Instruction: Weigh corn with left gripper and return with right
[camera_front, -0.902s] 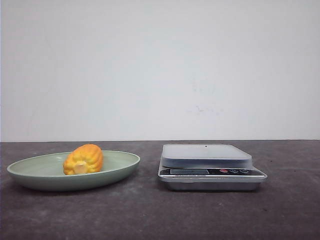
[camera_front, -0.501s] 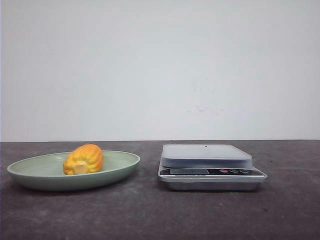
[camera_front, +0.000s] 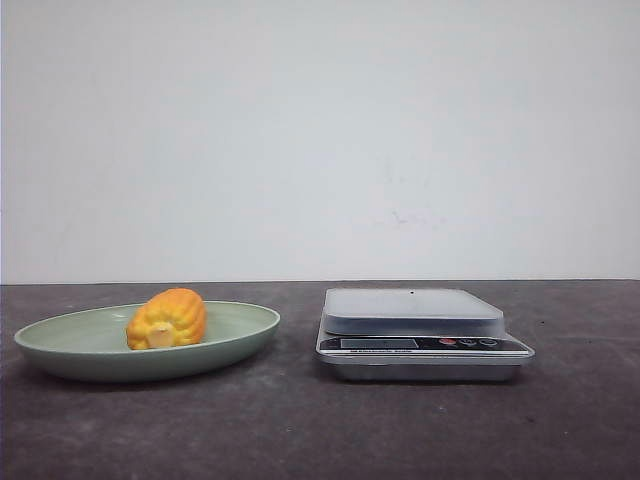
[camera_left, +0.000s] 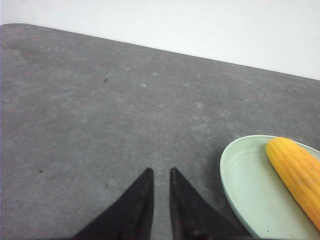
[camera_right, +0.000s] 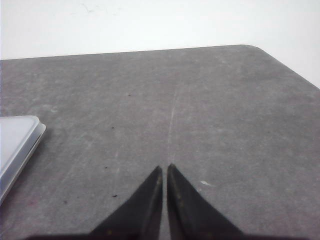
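Observation:
The corn (camera_front: 167, 319), a short yellow-orange cob, lies on the green plate (camera_front: 60, 352) at the left of the table. In the left wrist view the corn (camera_left: 300, 175) shows on the plate (camera_left: 240, 185), off to one side of my left gripper (camera_left: 160, 171). That gripper hangs over bare table with its jaws a narrow gap apart and nothing between them. My right gripper (camera_right: 164, 167) is shut and empty over bare table, beside the scale's corner (camera_right: 15, 140). Neither gripper shows in the front view.
A silver kitchen scale (camera_front: 420, 330) with a pale weighing platform stands right of the plate. The dark grey table (camera_front: 300, 430) ends at a white wall behind. Its far edge and a rounded corner (camera_right: 260, 50) show in the right wrist view.

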